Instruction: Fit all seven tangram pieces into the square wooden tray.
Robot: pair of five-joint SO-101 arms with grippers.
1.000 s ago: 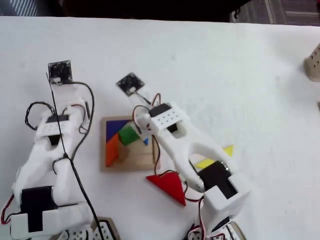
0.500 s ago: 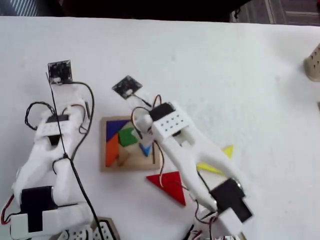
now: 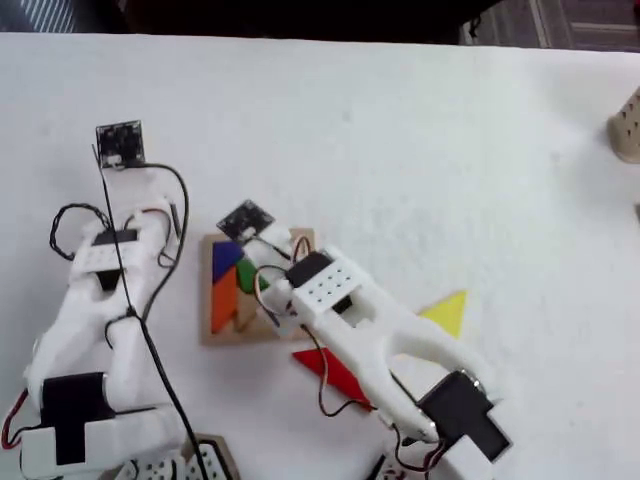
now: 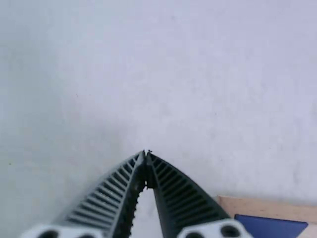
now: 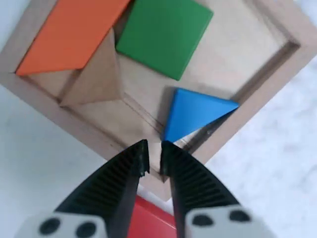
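Tangram pieces: 5 lie in the square wooden tray point(image 3: 206, 300) and 2 lie outside it on the white table point(image 3: 420, 130).
In the tray: orange parallelogram point(image 5: 74, 34), green square point(image 5: 163, 32), wood-coloured triangle point(image 5: 96, 77), small blue triangle point(image 5: 195, 114) and dark blue triangle point(image 3: 226, 257).
Small blue triangle: it lies by the tray's right wall, and I cannot tell if it sits flat.
Outside the tray: the red triangle point(image 3: 328, 368) is just near of the tray's near-right corner, partly under the right arm. The yellow triangle point(image 3: 447, 312) is to the right, well apart from the tray.
Right gripper point(image 5: 153, 151): narrowed to a thin slit, holding nothing, tips above the tray's near rim.
Left gripper point(image 4: 147, 153): tips pressed together, holding nothing, over bare table left of the tray.
Key relation: the red triangle lies just behind the right gripper's tips, toward that arm's base. The right arm is much the nearer to both loose pieces.
Likely next: probably stay at the tray and work on the small blue triangle.
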